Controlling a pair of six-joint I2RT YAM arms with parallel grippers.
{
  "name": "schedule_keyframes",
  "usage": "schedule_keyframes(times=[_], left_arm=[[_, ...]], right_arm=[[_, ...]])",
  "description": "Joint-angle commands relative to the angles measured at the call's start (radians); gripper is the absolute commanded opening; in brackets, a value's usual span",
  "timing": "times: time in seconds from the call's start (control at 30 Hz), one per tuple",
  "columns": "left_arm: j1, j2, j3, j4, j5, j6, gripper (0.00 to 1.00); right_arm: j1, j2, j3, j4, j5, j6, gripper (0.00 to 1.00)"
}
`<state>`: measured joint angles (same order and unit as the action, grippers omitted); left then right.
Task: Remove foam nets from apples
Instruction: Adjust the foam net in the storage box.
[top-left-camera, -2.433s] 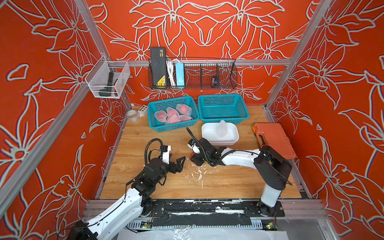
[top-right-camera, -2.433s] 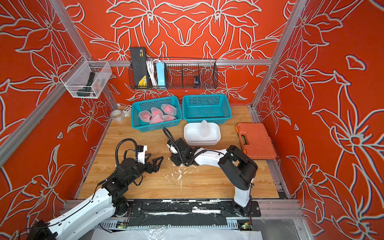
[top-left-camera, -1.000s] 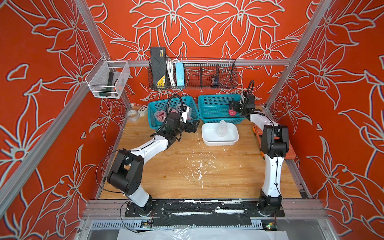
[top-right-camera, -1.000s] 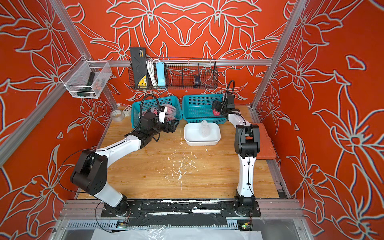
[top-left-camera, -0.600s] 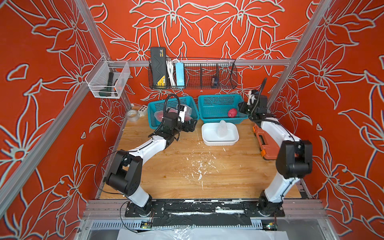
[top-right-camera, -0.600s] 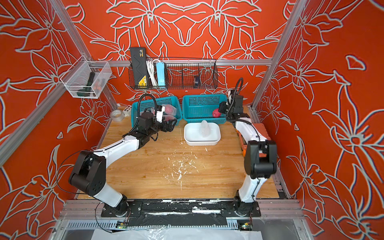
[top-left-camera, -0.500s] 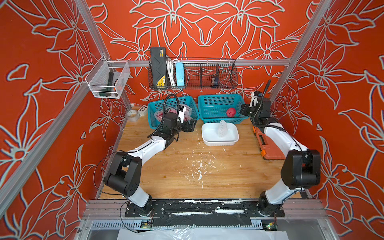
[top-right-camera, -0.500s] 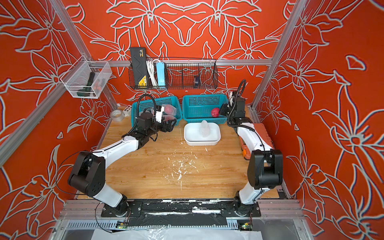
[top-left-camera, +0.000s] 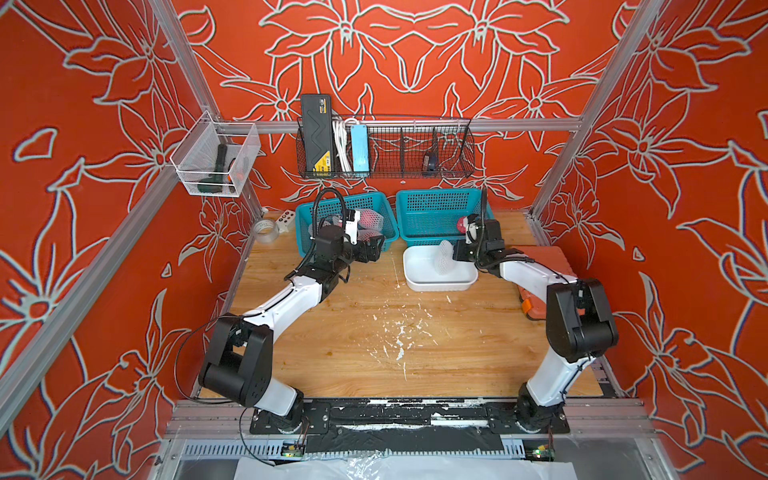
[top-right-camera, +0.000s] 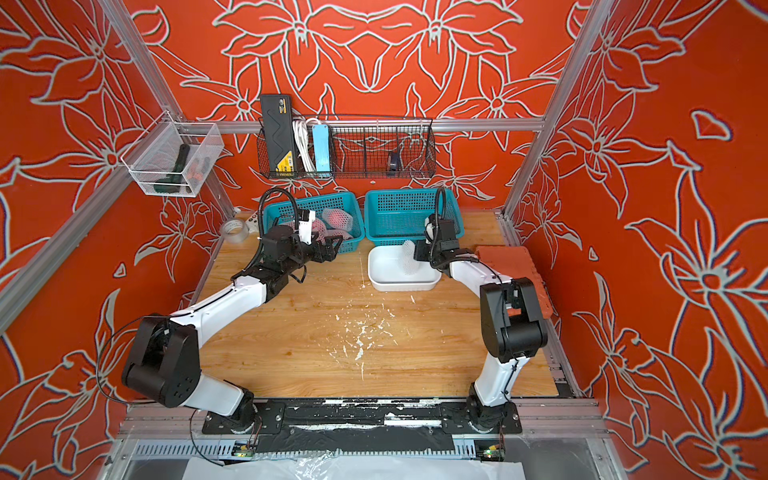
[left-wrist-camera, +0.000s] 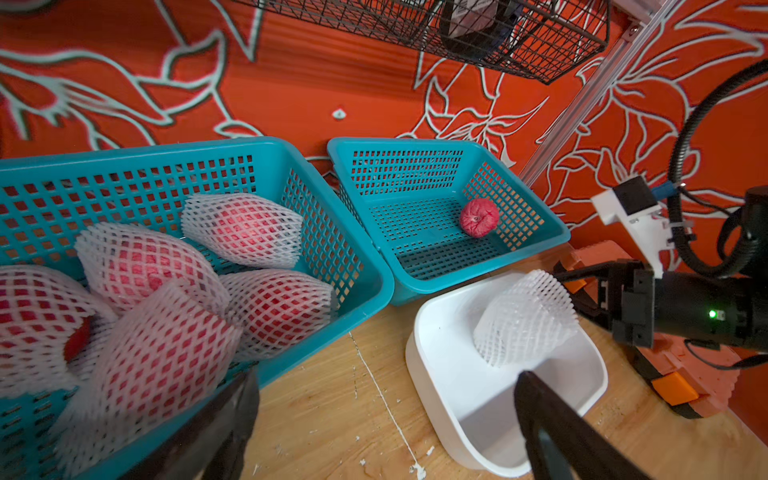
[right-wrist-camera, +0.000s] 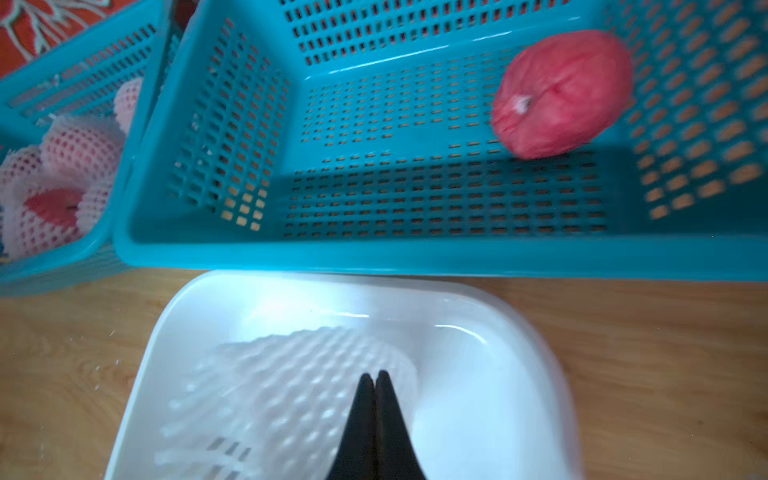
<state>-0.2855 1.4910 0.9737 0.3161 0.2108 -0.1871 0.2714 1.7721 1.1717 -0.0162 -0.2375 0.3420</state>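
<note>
On the table (top-left-camera: 374, 332) stands the tray (top-left-camera: 417, 266), one foam net (top-left-camera: 444, 257) in it; just behind the tray sits a basket (top-left-camera: 436, 205) holding a bare apple (top-left-camera: 462, 224); behind and left of the tray, a second basket (top-left-camera: 359, 203) holds the netted apples (left-wrist-camera: 245, 230); right of the tray lies a case (top-left-camera: 552, 257).

Bright, even light; right wrist view motion-blurred, glare on white tray (right-wrist-camera: 478, 374), edges bowed

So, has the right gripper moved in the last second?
Yes. The right gripper has drawn back from above the right basket toward the robot's base. It now hangs shut at the white tray rim, beside the loose foam net.
</note>
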Motion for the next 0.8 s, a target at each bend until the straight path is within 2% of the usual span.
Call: schedule_keyframes(times=[0.0,0.17,0.23,0.47,0.63,0.77], left_arm=[[0.016,-0.032,-0.011,0.006,-0.007,0.002,0.93],[0.025,-0.031,-0.008,0.002,-0.007,0.005,0.93],[0.025,-0.026,-0.004,0.000,-0.001,0.006,0.93],[0.030,0.006,0.023,-0.011,-0.001,0.022,0.94],[0.117,0.129,0.241,-0.183,0.075,0.000,0.93],[0.146,0.257,0.447,-0.333,-0.031,0.063,0.94]], right_arm=[[0.058,0.025,0.036,0.000,-0.041,-0.017,0.00],[0.128,0.055,0.070,-0.014,-0.068,-0.018,0.00],[0.158,0.053,0.090,-0.047,-0.035,-0.040,0.00],[0.177,-0.013,0.095,-0.095,0.016,-0.012,0.05],[0.177,-0.147,0.055,-0.065,-0.052,0.007,0.22],[0.184,-0.281,-0.080,0.071,-0.106,0.039,0.32]])
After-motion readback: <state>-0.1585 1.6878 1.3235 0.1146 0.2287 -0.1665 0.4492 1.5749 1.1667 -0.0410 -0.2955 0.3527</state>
